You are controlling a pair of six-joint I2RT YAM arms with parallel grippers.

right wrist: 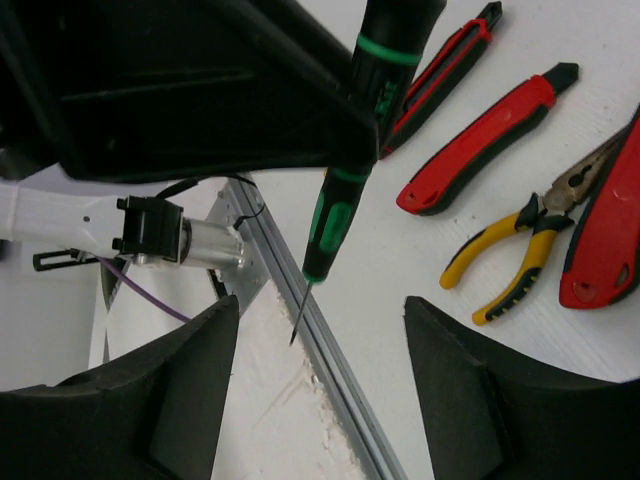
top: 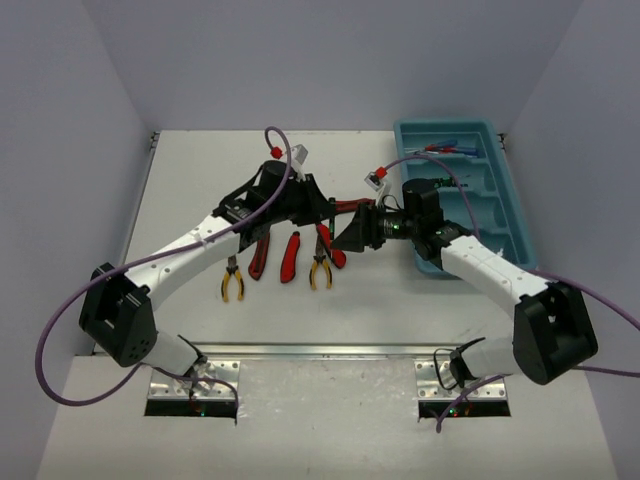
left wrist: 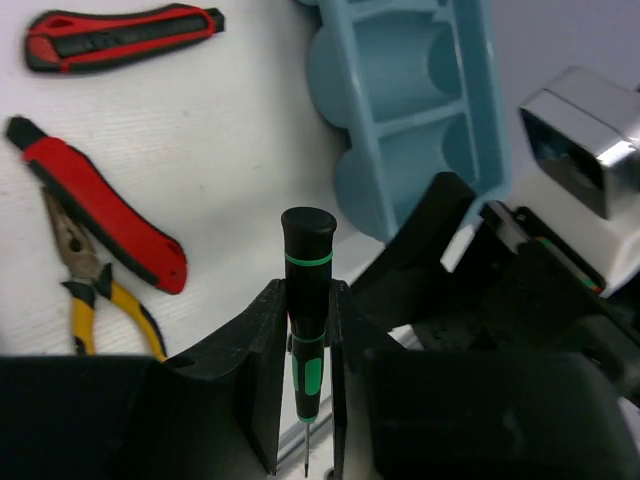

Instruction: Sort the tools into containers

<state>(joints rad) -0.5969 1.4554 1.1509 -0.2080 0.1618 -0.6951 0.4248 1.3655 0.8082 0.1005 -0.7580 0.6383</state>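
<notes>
My left gripper (left wrist: 306, 292) is shut on a black-green screwdriver (left wrist: 307, 250), which stands upright between the jaws with its thin tip pointing down. It is raised over mid-table (top: 318, 208). My right gripper (right wrist: 322, 310) faces it from the right (top: 355, 228). Its jaws are open, wide apart on either side of the screwdriver (right wrist: 345, 170) tip without touching it. The teal tray (top: 503, 215) stands at the far right and holds blue-handled screwdrivers (top: 445, 150) in its far compartment.
Red utility knives (top: 290, 257) (top: 258, 255) and yellow-handled pliers (top: 232, 280) (top: 320, 270) lie on the table below the grippers. The same red knives (right wrist: 470, 145) and pliers (right wrist: 510, 250) show in the right wrist view. A metal rail (top: 320, 350) runs along the table's near edge.
</notes>
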